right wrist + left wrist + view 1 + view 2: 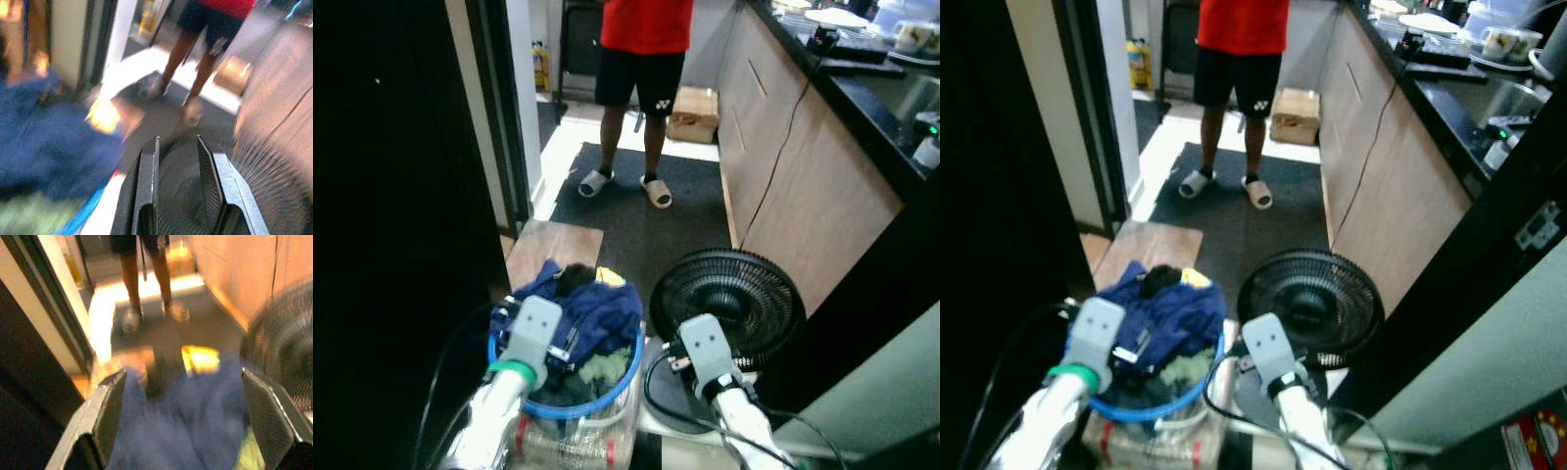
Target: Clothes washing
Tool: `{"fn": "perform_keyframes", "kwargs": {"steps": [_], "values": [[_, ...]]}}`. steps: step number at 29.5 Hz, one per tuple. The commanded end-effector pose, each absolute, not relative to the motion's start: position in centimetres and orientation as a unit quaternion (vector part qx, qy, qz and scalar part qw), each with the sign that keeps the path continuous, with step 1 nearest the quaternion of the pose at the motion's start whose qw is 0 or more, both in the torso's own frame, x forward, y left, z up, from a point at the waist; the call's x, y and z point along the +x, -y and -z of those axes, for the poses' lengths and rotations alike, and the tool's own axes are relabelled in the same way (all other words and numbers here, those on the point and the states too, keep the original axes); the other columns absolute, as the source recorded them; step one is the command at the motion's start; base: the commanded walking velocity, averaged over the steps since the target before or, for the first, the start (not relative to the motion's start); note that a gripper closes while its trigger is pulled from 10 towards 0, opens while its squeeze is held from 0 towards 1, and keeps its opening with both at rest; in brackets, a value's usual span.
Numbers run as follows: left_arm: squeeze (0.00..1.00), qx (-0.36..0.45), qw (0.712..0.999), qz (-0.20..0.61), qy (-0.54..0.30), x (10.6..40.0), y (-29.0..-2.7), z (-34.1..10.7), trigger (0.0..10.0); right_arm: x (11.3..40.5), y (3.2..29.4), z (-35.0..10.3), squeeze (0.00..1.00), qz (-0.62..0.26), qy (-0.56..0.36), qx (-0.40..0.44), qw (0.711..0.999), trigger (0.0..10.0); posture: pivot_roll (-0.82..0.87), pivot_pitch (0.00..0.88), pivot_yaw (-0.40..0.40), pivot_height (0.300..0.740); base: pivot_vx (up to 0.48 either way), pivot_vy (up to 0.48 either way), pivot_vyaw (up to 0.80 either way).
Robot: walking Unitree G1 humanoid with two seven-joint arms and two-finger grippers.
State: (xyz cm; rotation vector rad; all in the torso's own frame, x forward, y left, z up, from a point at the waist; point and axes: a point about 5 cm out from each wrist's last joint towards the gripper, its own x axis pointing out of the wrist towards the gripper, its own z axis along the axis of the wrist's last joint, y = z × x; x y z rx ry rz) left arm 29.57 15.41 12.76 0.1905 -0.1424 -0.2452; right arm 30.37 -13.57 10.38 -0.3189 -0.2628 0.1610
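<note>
1. the left pincer (195,421) hangs spread wide over the blue clothes (592,308), fingers well apart and pinching nothing; i judge it is set that way to drop into the heap and gather cloth
2. the clothes are heaped in a clear basket with a blue rim (607,397) on a taped box just before the robot, a yellow scrap (610,277) and a dark piece on top
3. the right pincer (178,181) is narrowly parted, holds nothing and hovers over the black floor fan (734,294) beside the basket, likely idle
4. further off a person in a red shirt and sandals (641,59) stands on the dark mat (690,220), beside the kitchen counter (862,88) carrying crockery
</note>
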Motion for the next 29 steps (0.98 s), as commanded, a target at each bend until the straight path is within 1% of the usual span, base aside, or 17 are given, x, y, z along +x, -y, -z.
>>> {"fn": "perform_keyframes", "kwargs": {"steps": [1, 3, 5, 7, 12, 15, 20, 21, 22, 23, 24, 29], "values": [[0.00, 0.080, 0.979, 0.167, 0.089, 28.4, -14.4, -14.6, 10.0, 30.1, 13.8, -12.3, 0.00, -0.080, 0.162, -0.151, 0.972, 10.0, 0.09, 0.000, -0.002, 0.740, 0.000, 0.000, 0.00], [0.00, 0.083, 0.971, 0.202, 0.094, 26.4, -13.9, -15.4, 10.0, 29.4, 13.5, -13.6, 0.00, -0.093, 0.186, -0.155, 0.966, 10.0, 0.08, 0.000, 0.002, 0.740, 0.000, 0.000, 0.00], [0.00, 0.083, 0.970, 0.208, 0.093, 25.9, -13.8, -15.4, 10.0, 29.2, 13.4, -13.7, 0.00, -0.097, 0.189, -0.157, 0.965, 10.0, 0.08, 0.000, 0.002, 0.740, 0.000, 0.000, 0.00], [0.00, 0.089, 0.969, 0.218, 0.073, 24.0, -14.2, -14.7, 10.0, 28.0, 13.0, -13.7, 0.00, -0.107, 0.188, -0.147, 0.965, 10.0, 0.09, 0.000, -0.002, 0.740, 0.000, 0.000, 0.00], [0.00, 0.091, 0.972, 0.213, 0.049, 22.7, -14.5, -13.9, 10.0, 26.9, 12.6, -13.1, 0.00, -0.114, 0.175, -0.138, 0.968, 10.0, 0.10, 0.000, -0.006, 0.740, 0.000, 0.000, 0.00], [0.00, 0.085, 0.978, 0.191, 0.019, 21.7, -14.8, -13.4, 10.0, 25.3, 11.9, -12.3, 0.00, -0.127, 0.147, -0.122, 0.973, 10.0, 0.10, 0.000, -0.007, 0.740, 0.000, 0.000, 0.00], [0.00, 0.087, 0.980, 0.177, 0.014, 21.9, -15.4, -14.0, 10.0, 24.9, 11.8, -12.8, 0.00, -0.133, 0.142, -0.118, 0.974, 10.0, 0.10, 0.000, -0.007, 0.740, 0.000, 0.000, 0.00], [0.00, 0.088, 0.982, 0.163, 0.020, 22.7, -15.8, -14.5, 10.0, 25.2, 12.0, -13.1, 0.00, -0.131, 0.142, -0.120, 0.974, 10.0, 0.10, 0.000, -0.006, 0.740, 0.000, 0.000, 0.00], [0.00, 0.088, 0.982, 0.163, 0.020, 22.7, -15.8, -14.5, 10.0, 25.2, 12.0, -13.1, 0.00, -0.131, 0.142, -0.120, 0.974, 10.0, 0.10, 0.000, -0.006, 0.740, 0.000, 0.000, 0.00], [0.00, 0.088, 0.984, 0.151, 0.029, 23.6, -16.0, -15.3, 10.0, 25.6, 12.3, -13.6, 0.00, -0.128, 0.143, -0.122, 0.974, 10.0, 0.10, 0.000, -0.006, 0.740, 0.000, 0.000, 0.00], [0.00, 0.088, 0.984, 0.149, 0.031, 23.8, -16.0, -15.6, 10.0, 25.8, 12.4, -13.8, 0.00, -0.126, 0.144, -0.122, 0.974, 10.0, 0.10, 0.000, -0.006, 0.740, 0.000, 0.000, 0.00], [0.00, 0.091, 0.983, 0.156, 0.029, 23.6, -15.9, -15.6, 10.0, 25.7, 12.4, -13.9, 0.00, -0.125, 0.142, -0.123, 0.974, 10.0, 0.10, 0.000, -0.001, 0.740, 0.000, 0.000, 0.00]]}}
